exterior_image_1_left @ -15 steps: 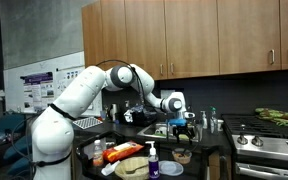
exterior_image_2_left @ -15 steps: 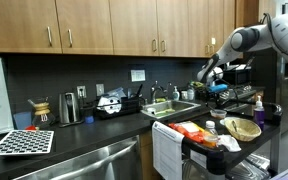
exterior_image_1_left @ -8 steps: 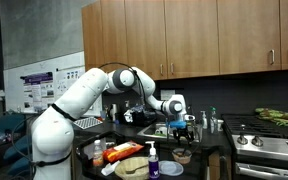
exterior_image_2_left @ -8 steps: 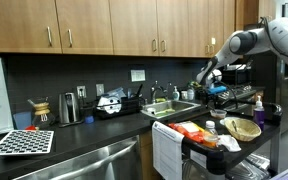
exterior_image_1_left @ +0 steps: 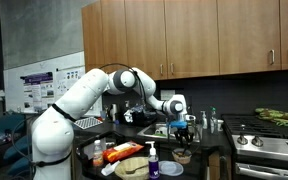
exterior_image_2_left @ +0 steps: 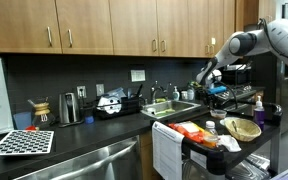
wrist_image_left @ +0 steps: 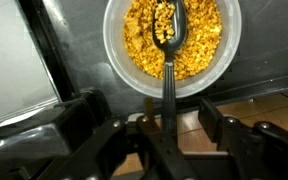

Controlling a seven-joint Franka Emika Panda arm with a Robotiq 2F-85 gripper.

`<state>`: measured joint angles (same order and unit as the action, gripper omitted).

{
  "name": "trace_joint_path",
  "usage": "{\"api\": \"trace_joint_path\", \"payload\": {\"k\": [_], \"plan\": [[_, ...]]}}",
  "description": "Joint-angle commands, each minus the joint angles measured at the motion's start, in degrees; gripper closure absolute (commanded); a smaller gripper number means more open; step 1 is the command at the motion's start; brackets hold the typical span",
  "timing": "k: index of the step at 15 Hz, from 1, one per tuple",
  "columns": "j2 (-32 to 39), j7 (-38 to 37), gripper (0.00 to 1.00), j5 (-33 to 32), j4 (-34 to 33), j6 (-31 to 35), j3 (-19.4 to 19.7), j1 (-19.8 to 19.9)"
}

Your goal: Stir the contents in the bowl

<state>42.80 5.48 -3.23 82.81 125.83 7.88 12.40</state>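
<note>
In the wrist view the bowl (wrist_image_left: 119,70) has a pale rim and is full of yellow-orange grainy contents (wrist_image_left: 199,40). A dark spoon (wrist_image_left: 167,45) rests in it, with its handle running straight down toward me. My gripper (wrist_image_left: 179,114) is open, its jaws partly drawn in on either side of that handle. The handle lies nearer one finger, and a gap shows beside the other finger (wrist_image_left: 212,118). In an exterior view the gripper (exterior_image_1_left: 184,128) hangs just above the bowl (exterior_image_1_left: 183,156).
A bluish-grey dish (exterior_image_1_left: 170,169), a soap bottle (exterior_image_1_left: 152,155) and food packets (exterior_image_1_left: 124,153) crowd the cart beside the bowl. A stove (exterior_image_1_left: 267,140) stands to one side. The sink (exterior_image_2_left: 174,107) and counter clutter lie behind the arm (exterior_image_2_left: 246,40).
The arm has hardly moved and the gripper stays over the bowl. At this size the exterior views show no clear change in the jaws.
</note>
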Motion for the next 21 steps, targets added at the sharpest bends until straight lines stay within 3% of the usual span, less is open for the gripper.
{"api": "trace_joint_path", "payload": {"k": [1,2,5,12,13,14,21], "plan": [[0.6,0.7,0.69,-0.2,-2.0,-1.8,-0.2,0.5],[0.6,0.7,0.72,-0.2,-2.0,-1.8,-0.2,0.6],[0.7,0.8,1.0,-0.1,-2.0,-1.8,-0.4,0.6],[0.3,0.7,1.0,0.0,-1.5,-1.6,-0.4,0.7],[0.2,0.8,0.9,0.0,-1.4,-1.6,-0.4,0.7],[0.2,0.8,0.73,0.0,-1.3,-1.6,-0.4,0.7],[-1.0,1.4,0.3,0.6,-0.9,-1.2,-1.2,0.8]]}}
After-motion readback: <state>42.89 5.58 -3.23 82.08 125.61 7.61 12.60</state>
